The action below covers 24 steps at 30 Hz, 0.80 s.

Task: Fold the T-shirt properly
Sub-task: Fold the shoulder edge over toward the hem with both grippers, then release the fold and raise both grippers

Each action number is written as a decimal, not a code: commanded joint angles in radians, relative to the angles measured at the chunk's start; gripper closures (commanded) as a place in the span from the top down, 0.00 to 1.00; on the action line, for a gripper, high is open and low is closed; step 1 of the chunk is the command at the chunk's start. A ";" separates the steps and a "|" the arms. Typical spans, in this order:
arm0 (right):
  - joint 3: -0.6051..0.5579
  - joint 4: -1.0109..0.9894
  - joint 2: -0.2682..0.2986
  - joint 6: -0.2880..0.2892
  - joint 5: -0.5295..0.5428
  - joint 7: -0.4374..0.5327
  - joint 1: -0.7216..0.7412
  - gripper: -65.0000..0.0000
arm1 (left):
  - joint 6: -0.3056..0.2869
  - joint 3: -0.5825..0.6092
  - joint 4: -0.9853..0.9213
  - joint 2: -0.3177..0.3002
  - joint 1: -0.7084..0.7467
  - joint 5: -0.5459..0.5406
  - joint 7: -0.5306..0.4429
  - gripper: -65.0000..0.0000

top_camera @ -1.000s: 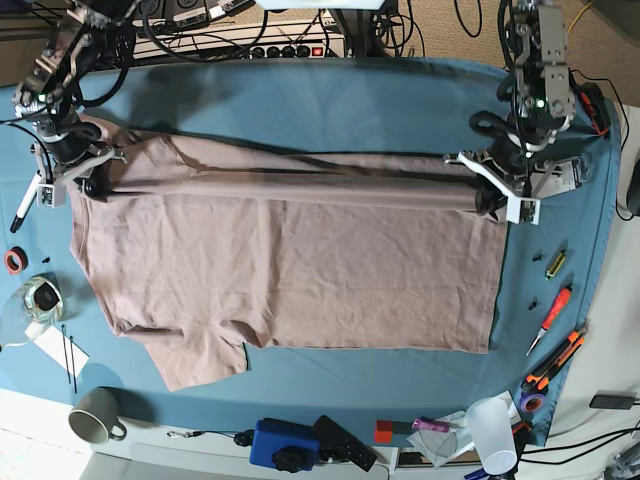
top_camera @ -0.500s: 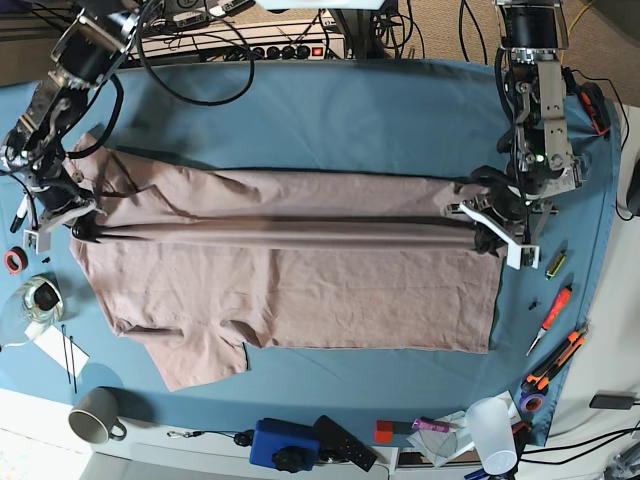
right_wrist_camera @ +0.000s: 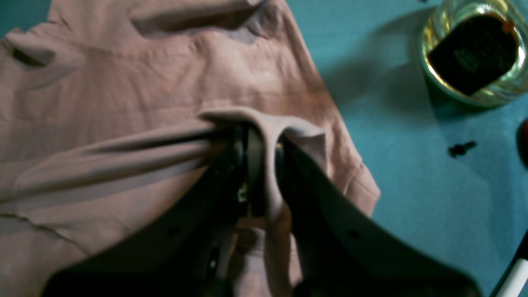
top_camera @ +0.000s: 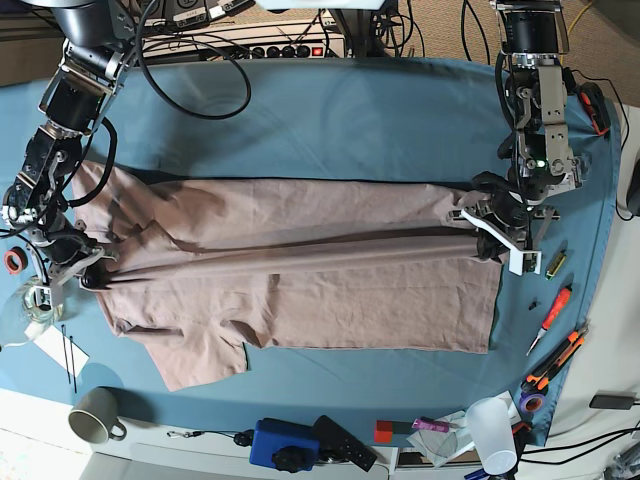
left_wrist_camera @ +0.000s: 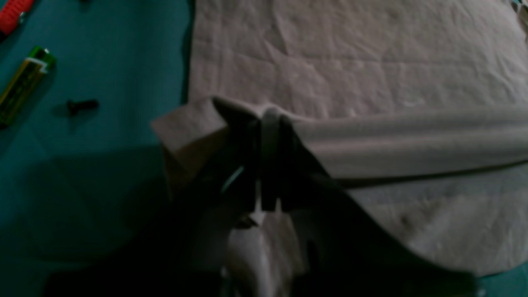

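Observation:
The dusty-pink T-shirt (top_camera: 290, 285) lies spread across the blue-teal cloth, with its far edge lifted into a long fold that runs between both grippers. My left gripper (top_camera: 490, 238) is shut on the shirt's edge at the right of the base view; its wrist view shows the cloth (left_wrist_camera: 371, 62) pinched between the dark fingers (left_wrist_camera: 270, 136). My right gripper (top_camera: 85, 272) is shut on the shirt's edge at the left; its wrist view shows a fold of cloth (right_wrist_camera: 123, 95) squeezed between the fingers (right_wrist_camera: 264, 156).
At the right of the cloth lie screwdrivers (top_camera: 550, 318), a battery (top_camera: 556, 263) and small screws. A glass jar (top_camera: 32, 305) and a red tape roll (top_camera: 14, 261) sit at the left. A mug (top_camera: 95, 415), a blue box (top_camera: 285, 443) and a plastic cup (top_camera: 493, 430) stand along the front edge.
Both grippers have carried the held edge of the shirt toward the front of the table, so the fold now lies further over the shirt's body.

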 commanded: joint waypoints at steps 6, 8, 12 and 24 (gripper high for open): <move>0.007 0.013 0.026 -0.026 -0.037 0.059 0.025 0.00 | -0.049 -0.009 -0.058 -0.013 -0.069 0.014 -0.037 0.00; 0.007 0.013 0.026 -0.029 -0.037 0.059 0.025 0.00 | -0.046 -0.009 -0.093 -0.013 -0.093 0.015 -0.034 0.00; 0.007 0.013 0.026 -0.029 -0.039 0.055 0.025 0.00 | -0.029 -0.010 -0.119 -0.013 -0.114 0.015 -0.029 0.00; 0.008 0.014 0.032 0.089 -0.017 0.045 0.034 0.33 | -0.115 -0.010 -0.117 -0.013 -0.122 0.015 -0.027 0.49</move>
